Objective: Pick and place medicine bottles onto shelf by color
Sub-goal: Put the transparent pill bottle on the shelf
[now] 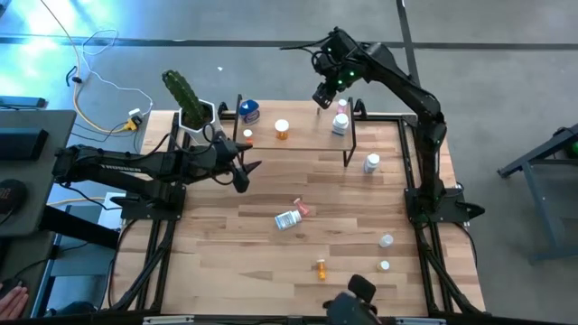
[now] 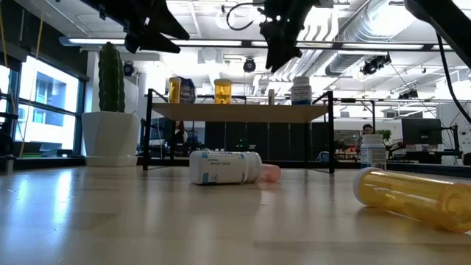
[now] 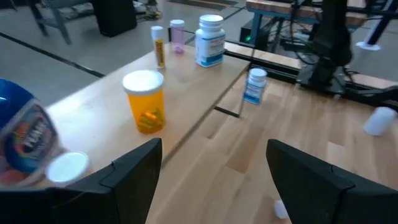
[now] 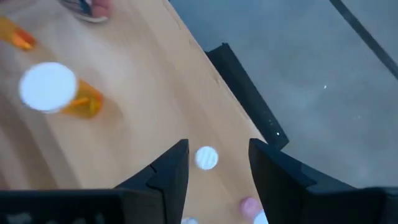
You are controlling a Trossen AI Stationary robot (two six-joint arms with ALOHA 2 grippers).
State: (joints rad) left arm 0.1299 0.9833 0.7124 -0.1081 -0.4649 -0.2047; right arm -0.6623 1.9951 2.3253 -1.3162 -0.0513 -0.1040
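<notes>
The shelf (image 1: 298, 135) stands at the table's far side. On it are a blue bottle (image 1: 248, 111), two orange ones (image 1: 282, 129), and at its right end a white bottle (image 1: 340, 123) and a pink one (image 1: 341, 106). My right gripper (image 1: 322, 95) hangs open above the shelf's right part, holding nothing; in its wrist view a small white cap (image 4: 206, 157) shows far below, between the fingers. My left gripper (image 1: 244, 171) waits open near the shelf's left end, above the table. On the tabletop lie a white bottle (image 1: 287, 219), a pink one (image 1: 302, 209) and an orange one (image 1: 321, 268).
A green cactus in a white pot (image 1: 188, 106) stands by the shelf's left end. A white bottle (image 1: 371, 163) stands upright in front of the shelf's right leg, and two more small white bottles (image 1: 386, 240) are near the right edge. The table's left near part is bare wood.
</notes>
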